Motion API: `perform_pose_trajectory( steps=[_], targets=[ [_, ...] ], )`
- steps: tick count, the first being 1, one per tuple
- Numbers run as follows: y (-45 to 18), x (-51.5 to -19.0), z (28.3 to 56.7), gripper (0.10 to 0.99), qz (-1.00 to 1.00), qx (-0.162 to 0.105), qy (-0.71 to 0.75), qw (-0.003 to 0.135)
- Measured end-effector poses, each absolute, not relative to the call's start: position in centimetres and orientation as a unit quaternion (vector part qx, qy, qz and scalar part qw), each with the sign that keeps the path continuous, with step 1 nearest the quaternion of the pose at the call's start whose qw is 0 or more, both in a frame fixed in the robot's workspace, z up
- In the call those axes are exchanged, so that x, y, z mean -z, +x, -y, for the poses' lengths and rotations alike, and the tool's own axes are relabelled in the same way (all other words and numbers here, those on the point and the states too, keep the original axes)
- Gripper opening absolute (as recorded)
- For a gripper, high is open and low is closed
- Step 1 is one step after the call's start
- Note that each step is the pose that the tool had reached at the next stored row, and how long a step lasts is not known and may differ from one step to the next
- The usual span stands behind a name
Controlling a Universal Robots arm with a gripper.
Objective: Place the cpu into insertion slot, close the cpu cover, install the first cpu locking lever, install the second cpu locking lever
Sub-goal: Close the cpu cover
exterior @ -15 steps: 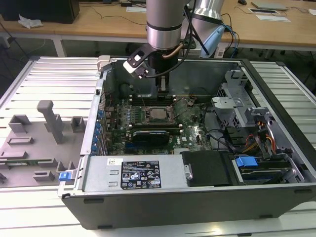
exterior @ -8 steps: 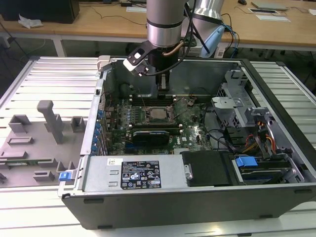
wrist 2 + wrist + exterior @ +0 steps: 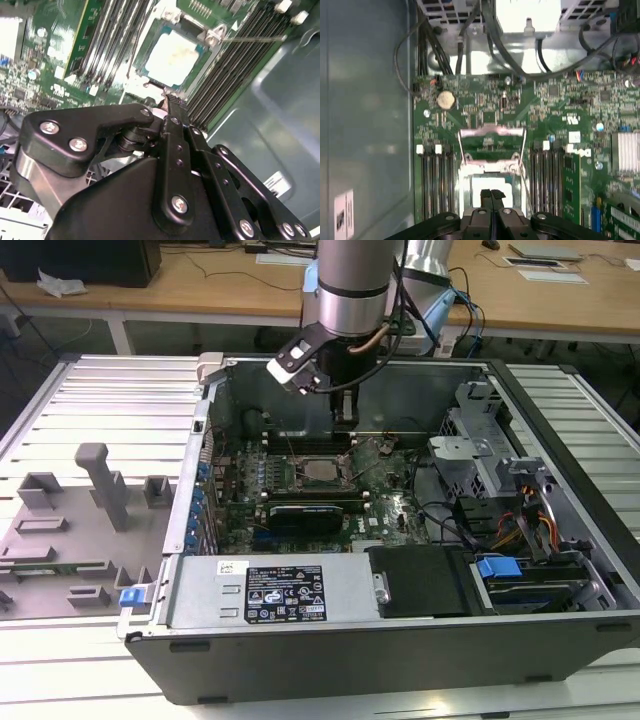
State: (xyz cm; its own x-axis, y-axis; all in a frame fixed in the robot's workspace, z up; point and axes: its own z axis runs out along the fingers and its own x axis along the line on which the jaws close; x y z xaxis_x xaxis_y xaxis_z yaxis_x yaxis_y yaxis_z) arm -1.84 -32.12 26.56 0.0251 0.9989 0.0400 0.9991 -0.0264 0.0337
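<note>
Here, black hand pressed together above pale square cpu seated in dark-framed insertion slot.

The black metal gripper, its two slim fingers pressed together, has its tip just beside the edge of the dark-framed square insertion slot, where the pale silvery square cpu lies between long black memory slots on the green circuit board.

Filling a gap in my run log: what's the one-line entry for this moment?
cpu: in insertion slot | cpu cover: open, flipped back | pincer: shut, nothing held, near slot
</note>
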Motion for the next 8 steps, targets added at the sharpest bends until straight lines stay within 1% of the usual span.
perform_pose_trajectory(
  steps=[3, 8],
  targets=[
    [0.5, -26.6, 32.1, 0.106, 0.698, 0.022, -0.716, 0.006],
    [2.9, -26.6, 32.1, 0.106, 0.698, 0.019, -0.716, 0.008]
  ],
)
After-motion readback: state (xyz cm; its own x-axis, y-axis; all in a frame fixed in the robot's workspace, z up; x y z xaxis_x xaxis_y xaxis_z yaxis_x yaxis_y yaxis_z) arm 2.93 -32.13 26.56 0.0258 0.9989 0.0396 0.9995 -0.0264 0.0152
